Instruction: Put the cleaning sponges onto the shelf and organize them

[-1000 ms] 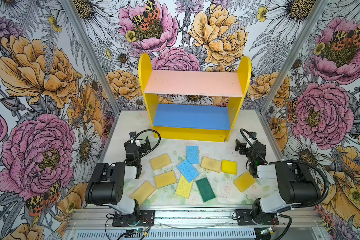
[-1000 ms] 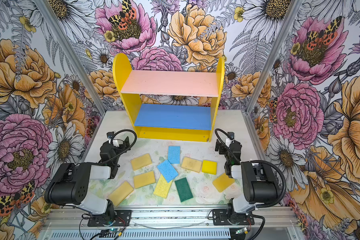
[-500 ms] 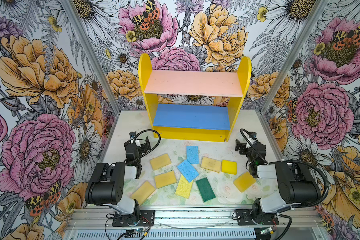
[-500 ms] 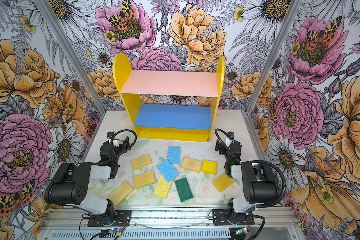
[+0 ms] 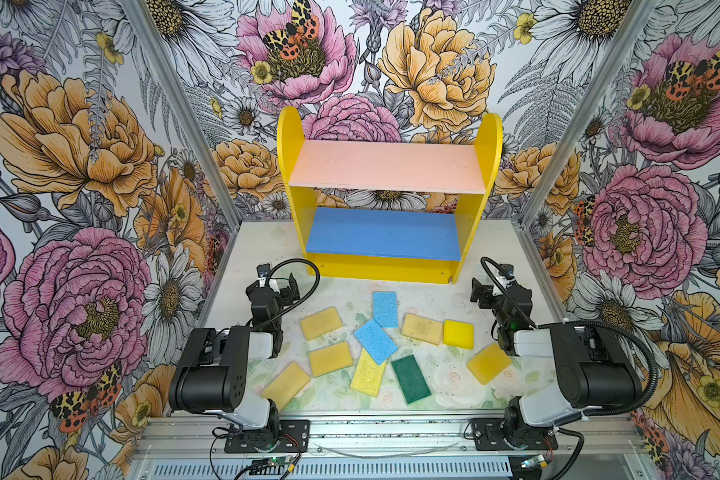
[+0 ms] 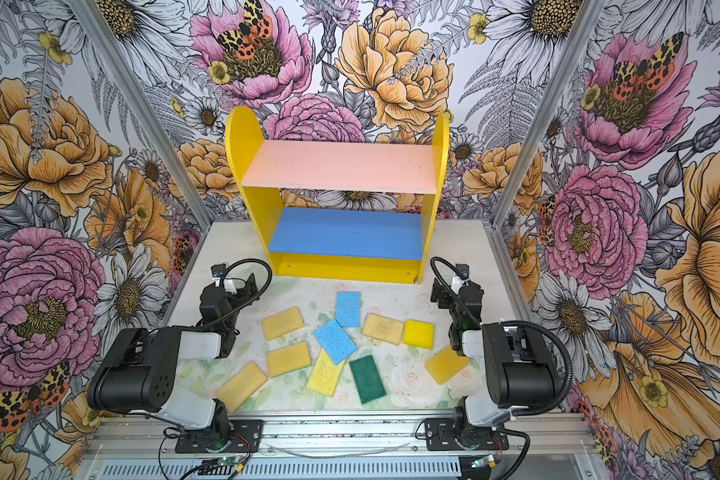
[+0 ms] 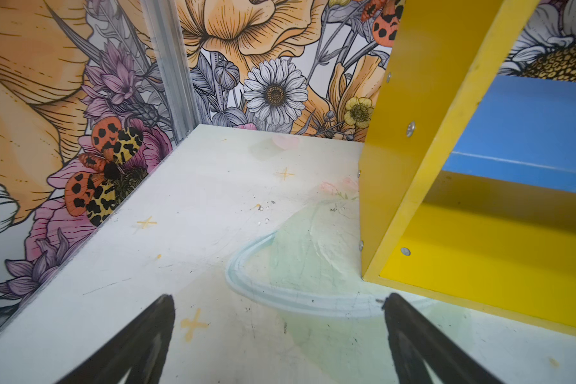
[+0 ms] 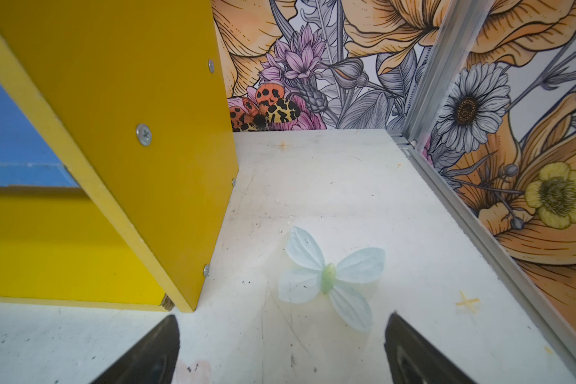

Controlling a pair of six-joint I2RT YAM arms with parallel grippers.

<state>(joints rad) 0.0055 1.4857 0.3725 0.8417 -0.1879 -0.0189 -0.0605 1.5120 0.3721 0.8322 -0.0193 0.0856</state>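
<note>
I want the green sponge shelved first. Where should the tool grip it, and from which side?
Probably from straight above: the green sponge lies flat on the table, free on top. Pinch its two long edges at mid-length, the narrower span. The pale yellow sponge lies close beside one long edge, leaving little room there.

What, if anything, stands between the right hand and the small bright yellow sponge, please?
Nothing visible does. The open right hand is over bare table beside the shelf; the bright yellow sponge lies uncovered, with only tabletop between them.
</note>
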